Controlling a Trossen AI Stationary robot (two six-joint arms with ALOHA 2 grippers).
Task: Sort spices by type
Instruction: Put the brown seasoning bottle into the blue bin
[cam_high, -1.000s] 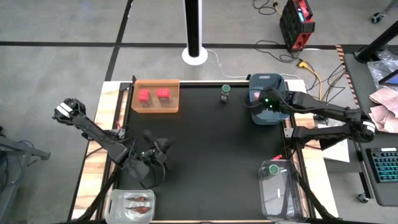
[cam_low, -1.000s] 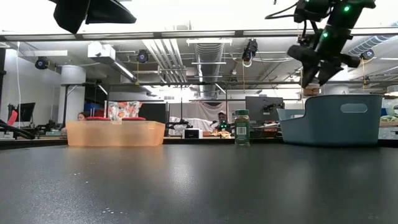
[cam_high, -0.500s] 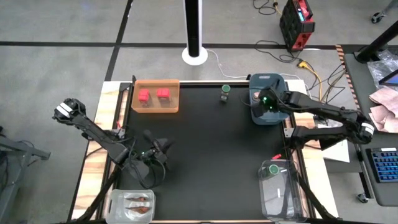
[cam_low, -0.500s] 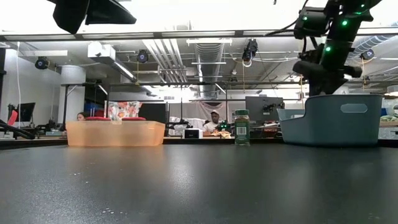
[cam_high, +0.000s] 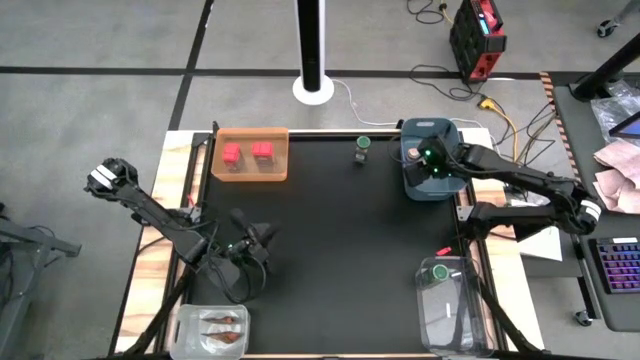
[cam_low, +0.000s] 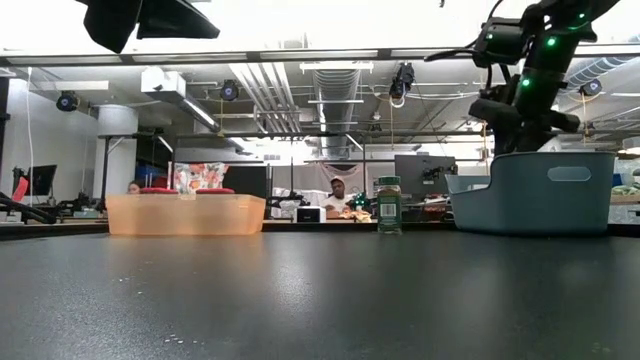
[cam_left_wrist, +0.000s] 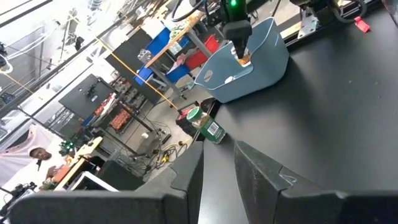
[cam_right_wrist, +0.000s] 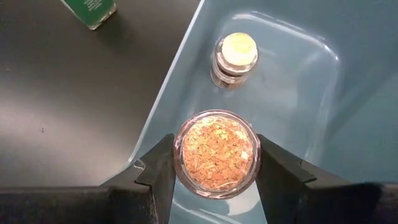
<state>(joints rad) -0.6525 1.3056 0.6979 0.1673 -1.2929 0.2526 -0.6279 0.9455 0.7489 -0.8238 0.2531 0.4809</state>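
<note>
Spice jar held over blue tub.
Right gripper (cam_right_wrist: 215, 163) clamped a jar (cam_right_wrist: 216, 152) above the blue tub (cam_right_wrist: 311, 87); its wrist view revealed a second jar (cam_right_wrist: 235, 55) inside. Left gripper (cam_left_wrist: 217, 171) hovered nearly closed, empty.

Black table (cam_high: 330, 240) — orange tray (cam_high: 250, 172), green-capped jar (cam_high: 362, 149), blue tub (cam_high: 413, 188), clear containers (cam_high: 455, 300).

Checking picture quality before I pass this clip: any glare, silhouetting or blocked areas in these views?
Low view: bright ceiling lights backlight the scene, so the right gripper above the blue tub reads as a silhouette. Right wrist view: evenly lit, the held jar sharp, soft reflections on the tub floor. Left wrist view: the left gripper fills the lower frame.
</note>
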